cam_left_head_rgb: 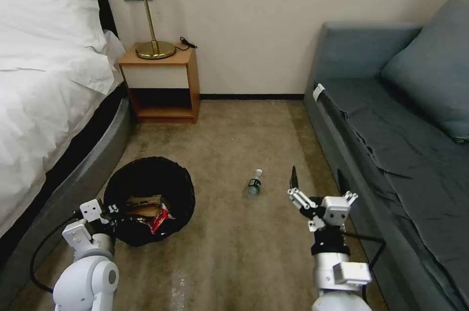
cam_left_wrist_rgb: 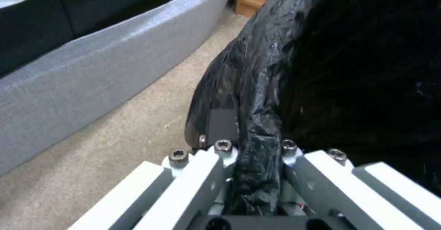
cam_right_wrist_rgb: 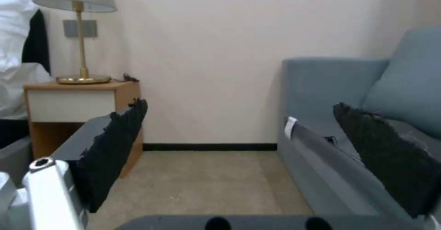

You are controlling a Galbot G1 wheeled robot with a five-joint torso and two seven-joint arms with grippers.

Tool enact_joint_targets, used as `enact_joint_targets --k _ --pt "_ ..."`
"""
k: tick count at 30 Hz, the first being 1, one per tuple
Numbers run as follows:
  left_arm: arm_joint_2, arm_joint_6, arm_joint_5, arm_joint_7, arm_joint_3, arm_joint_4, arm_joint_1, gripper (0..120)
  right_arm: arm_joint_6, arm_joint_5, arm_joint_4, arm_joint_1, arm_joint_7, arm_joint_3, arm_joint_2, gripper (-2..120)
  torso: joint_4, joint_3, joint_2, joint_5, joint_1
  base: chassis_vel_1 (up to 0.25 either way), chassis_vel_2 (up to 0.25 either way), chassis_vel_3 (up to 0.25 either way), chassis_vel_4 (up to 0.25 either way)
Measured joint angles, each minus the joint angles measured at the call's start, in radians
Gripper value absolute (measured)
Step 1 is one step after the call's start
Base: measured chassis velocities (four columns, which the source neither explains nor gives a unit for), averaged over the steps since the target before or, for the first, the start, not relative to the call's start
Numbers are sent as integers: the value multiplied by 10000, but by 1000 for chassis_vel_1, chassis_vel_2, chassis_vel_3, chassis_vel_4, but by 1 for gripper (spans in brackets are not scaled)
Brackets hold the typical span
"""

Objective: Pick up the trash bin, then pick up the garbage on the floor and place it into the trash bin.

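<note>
trash bin (cam_left_head_rgb: 149, 198) is held up off the carpet at about 8 o'clock in the head view, beside the bed (cam_left_head_rgb: 44, 106). the left gripper (cam_left_head_rgb: 108, 217) is clamped on its rim at the bin's 8 o'clock; the left wrist view shows the crinkled black liner (cam_left_wrist_rgb: 257, 143) pinched between the jaws. it looks light and the liner soft and slippery, so gripping rim and bag together seems the safest hold. inside lie a red-and-white packet (cam_left_head_rgb: 160, 218) and tan-brown paper (cam_left_head_rgb: 144, 203). right of it, near 6 o'clock of centre, the small clear bottle (cam_left_head_rgb: 254, 183) lies on the floor, likely light and prone to roll; its body looks the best place to grip. the right gripper (cam_left_head_rgb: 320, 194) hovers at 5 o'clock, jaws spread wide, holding nothing.
</note>
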Motion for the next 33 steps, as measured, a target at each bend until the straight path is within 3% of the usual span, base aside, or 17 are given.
enact_joint_targets --k 8,22,33 --pt "-21 -35 -18 1 -60 -20 43 3 2 167 -244 255 -29 -68 -128 100 -1 0 0 0 -1 -62 56 53 -57" --pt "-28 -82 -43 6 -95 12 26 3 -116 499 -619 782 39 -86 -339 100 -1 2 0 3 1 -190 191 195 -184" --pt "-36 -81 -45 1 -46 145 -49 3 -278 734 -961 1224 70 -198 -480 100 -1 2 0 1 0 -88 93 98 -98"
